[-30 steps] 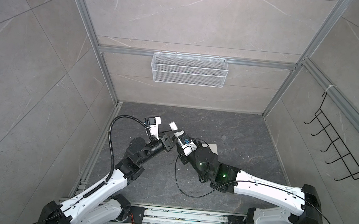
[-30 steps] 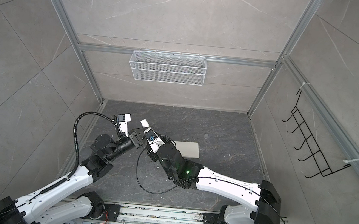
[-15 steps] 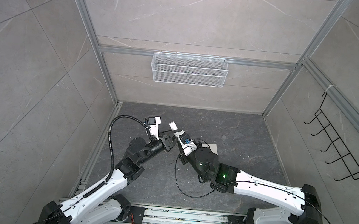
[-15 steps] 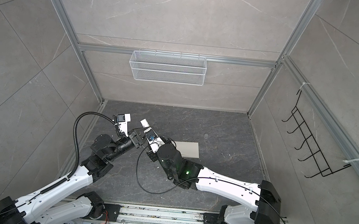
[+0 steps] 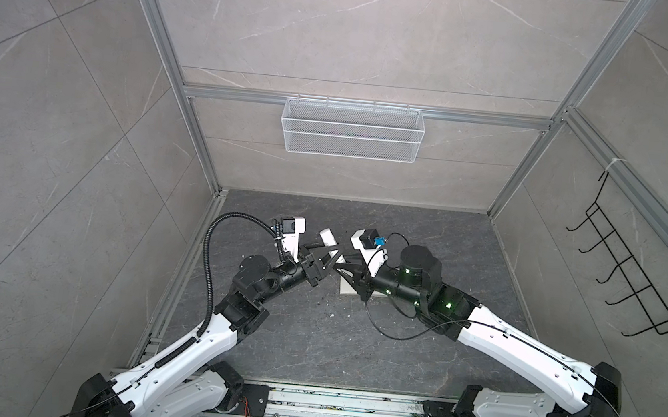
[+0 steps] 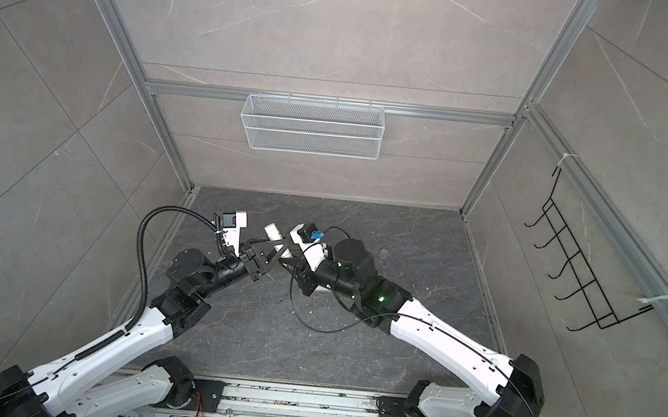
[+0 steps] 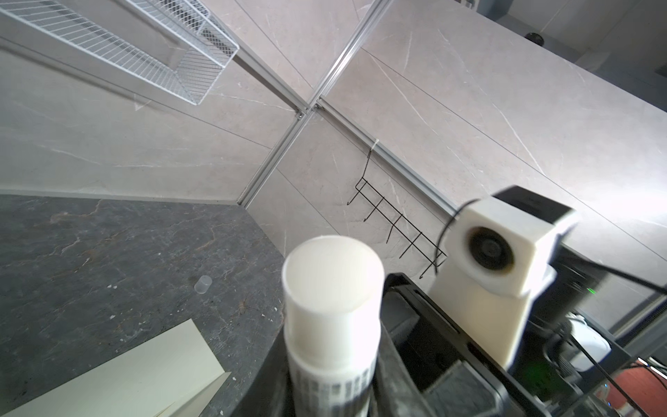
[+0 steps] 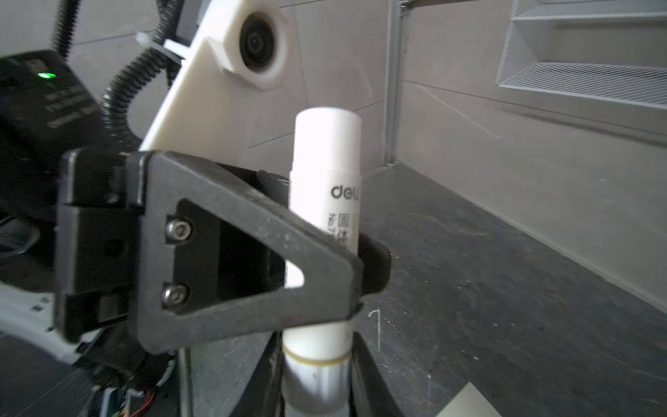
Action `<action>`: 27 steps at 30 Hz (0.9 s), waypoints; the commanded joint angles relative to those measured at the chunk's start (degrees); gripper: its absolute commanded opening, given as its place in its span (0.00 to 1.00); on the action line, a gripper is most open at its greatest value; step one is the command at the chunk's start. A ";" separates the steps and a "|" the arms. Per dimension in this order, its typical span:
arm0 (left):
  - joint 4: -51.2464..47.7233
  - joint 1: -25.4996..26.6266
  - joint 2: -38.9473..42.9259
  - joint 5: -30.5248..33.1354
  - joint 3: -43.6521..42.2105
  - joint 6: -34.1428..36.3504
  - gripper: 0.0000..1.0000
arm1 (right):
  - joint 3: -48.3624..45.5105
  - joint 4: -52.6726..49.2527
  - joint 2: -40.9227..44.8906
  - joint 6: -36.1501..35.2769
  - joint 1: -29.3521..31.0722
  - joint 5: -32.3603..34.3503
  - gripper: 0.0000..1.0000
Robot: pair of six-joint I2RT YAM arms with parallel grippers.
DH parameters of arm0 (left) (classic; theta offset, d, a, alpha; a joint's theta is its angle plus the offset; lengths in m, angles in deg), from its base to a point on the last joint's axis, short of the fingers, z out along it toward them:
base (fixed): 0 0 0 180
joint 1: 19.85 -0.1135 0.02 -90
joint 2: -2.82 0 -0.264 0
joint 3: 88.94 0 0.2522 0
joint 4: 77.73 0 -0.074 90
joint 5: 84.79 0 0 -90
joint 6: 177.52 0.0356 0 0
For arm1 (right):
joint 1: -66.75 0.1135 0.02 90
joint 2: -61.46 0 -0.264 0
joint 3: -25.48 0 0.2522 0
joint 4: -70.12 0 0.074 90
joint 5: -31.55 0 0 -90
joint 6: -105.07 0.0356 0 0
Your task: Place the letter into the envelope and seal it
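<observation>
Our right gripper (image 8: 315, 375) has narrowed since a second ago, now clamped on the base of the glue stick (image 8: 325, 202), our left gripper (image 7: 332, 379) clamped mid-tube, envelope (image 7: 126, 372) flat on the table (image 5: 311, 341) below.

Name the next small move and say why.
Likely twist the base of the glue stick with the right gripper: the left gripper clamps its body, the right pinches its bottom end, and a clear cap lies on the table.

One envelope (image 7: 126, 372), one glue stick (image 7: 332, 289), one cap (image 7: 202, 284), one basket (image 5: 350, 148)
</observation>
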 commanded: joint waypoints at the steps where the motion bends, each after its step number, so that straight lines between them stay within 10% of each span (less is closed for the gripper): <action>1: 2.24 0.23 0.74 -10.17 1.99 3.88 0.00 | 3.63 3.56 0.12 9.61 -6.86 -21.59 0.00; 7: 2.49 0.24 1.29 -11.78 2.00 4.25 0.00 | 3.67 10.05 -2.60 16.69 -11.29 -34.53 0.00; 14: 2.44 0.22 0.90 -10.31 1.85 3.92 0.00 | 3.98 10.18 -3.81 17.81 -11.74 -34.15 0.03; 19: 0.63 0.24 -0.19 -3.66 3.21 0.47 0.00 | 4.33 1.69 -2.20 11.70 -10.50 -19.58 0.18; 23: -2.55 0.31 -0.26 2.70 4.47 -2.08 0.00 | 1.92 -3.46 2.58 0.99 -3.61 6.60 0.63; 27: -4.73 0.33 0.18 6.95 5.11 -3.32 0.00 | -1.00 -3.32 5.77 -7.75 4.83 28.54 0.73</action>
